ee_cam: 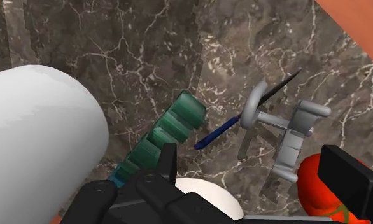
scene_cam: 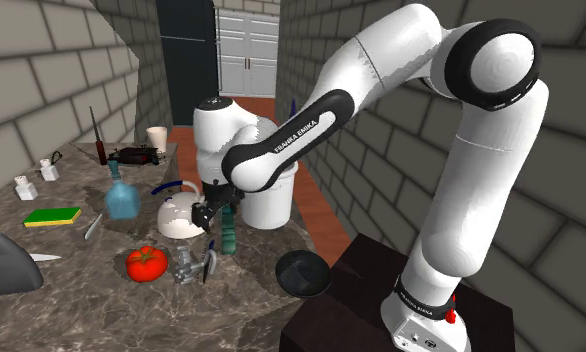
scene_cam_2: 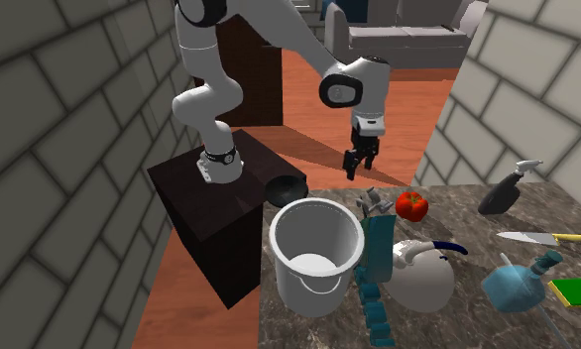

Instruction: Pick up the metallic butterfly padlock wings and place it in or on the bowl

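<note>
**Padlock (scene_cam: pixel 194 265) loose on the bench (scene_cam: pixel 101 305), gripper (scene_cam: pixel 215 213) parted above**

Shoulder view: the grey winged padlock stood on the marble bench, just beside a red tomato (scene_cam: pixel 146 262). It was apart from the dark bowl (scene_cam: pixel 303 274), which sat at the bench corner nearest the stand. The black gripper hung over the bench by a white kettle (scene_cam: pixel 179 218) and a teal ribbed bottle (scene_cam: pixel 228 232), with a white bucket (scene_cam: pixel 273 195) behind them.

Second exterior view: the padlock (scene_cam_2: pixel 375 204) sat near the bench's far edge, between the bowl (scene_cam_2: pixel 287 188) and the tomato (scene_cam_2: pixel 411 205). The gripper (scene_cam_2: pixel 359 164) hovered above that edge, holding nothing.

Wrist view: the gripper (ee_cam: pixel 252 162) had its two fingers (ee_cam: pixel 352 181) standing well apart, clasping nothing. The padlock (ee_cam: pixel 287 130) lay on the marble beyond them. The tomato (ee_cam: pixel 316 191) was partly hidden behind one finger, and the teal bottle (ee_cam: pixel 169 130) and bucket (ee_cam: pixel 39 140) were by the other.
</note>
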You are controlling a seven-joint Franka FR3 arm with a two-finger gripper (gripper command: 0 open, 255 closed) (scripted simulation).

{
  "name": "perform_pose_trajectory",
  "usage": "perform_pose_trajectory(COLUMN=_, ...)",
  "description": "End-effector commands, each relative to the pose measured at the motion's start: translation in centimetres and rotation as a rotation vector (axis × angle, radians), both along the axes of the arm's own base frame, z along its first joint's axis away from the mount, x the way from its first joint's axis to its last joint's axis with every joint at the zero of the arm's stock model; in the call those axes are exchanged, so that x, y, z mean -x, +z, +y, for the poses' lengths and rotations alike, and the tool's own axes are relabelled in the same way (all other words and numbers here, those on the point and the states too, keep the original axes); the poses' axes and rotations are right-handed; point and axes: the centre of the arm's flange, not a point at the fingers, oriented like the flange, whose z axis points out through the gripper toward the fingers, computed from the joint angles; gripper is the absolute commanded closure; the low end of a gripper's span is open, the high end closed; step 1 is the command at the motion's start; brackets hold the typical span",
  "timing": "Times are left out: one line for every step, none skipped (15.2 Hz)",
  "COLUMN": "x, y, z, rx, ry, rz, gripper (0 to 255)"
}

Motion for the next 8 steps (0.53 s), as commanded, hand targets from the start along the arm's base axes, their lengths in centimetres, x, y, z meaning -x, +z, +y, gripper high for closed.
perform_pose_trajectory(x=-0.9, y=-1.5, z=1.8, rx=-0.003, ry=-0.004, rz=-0.002, gripper=0)
perform_pose_trajectory(x=-1.5, y=-2.3, z=2.6, rx=-0.005, ry=-0.005, rz=-0.003, gripper=0)
perform_pose_trajectory(x=-2.1, y=-3.1, z=3.4, rx=-0.006, ry=-0.006, rz=-0.004, gripper=0)
perform_pose_trajectory(x=-2.7, y=-4.0, z=4.2, rx=-0.007, ry=-0.008, rz=-0.004, gripper=0)
perform_pose_trajectory(x=-3.3, y=-4.8, z=5.0, rx=-0.009, ry=-0.009, rz=-0.005, gripper=0)
perform_pose_trajectory(x=-3.9, y=-5.6, z=5.9, rx=-0.01, ry=-0.01, rz=-0.006, gripper=0)
perform_pose_trajectory(x=-4.5, y=-6.5, z=6.7, rx=-0.012, ry=-0.012, rz=-0.006, gripper=0)
perform_pose_trajectory(x=-5.1, y=-7.3, z=7.5, rx=-0.013, ry=-0.013, rz=-0.007, gripper=0)
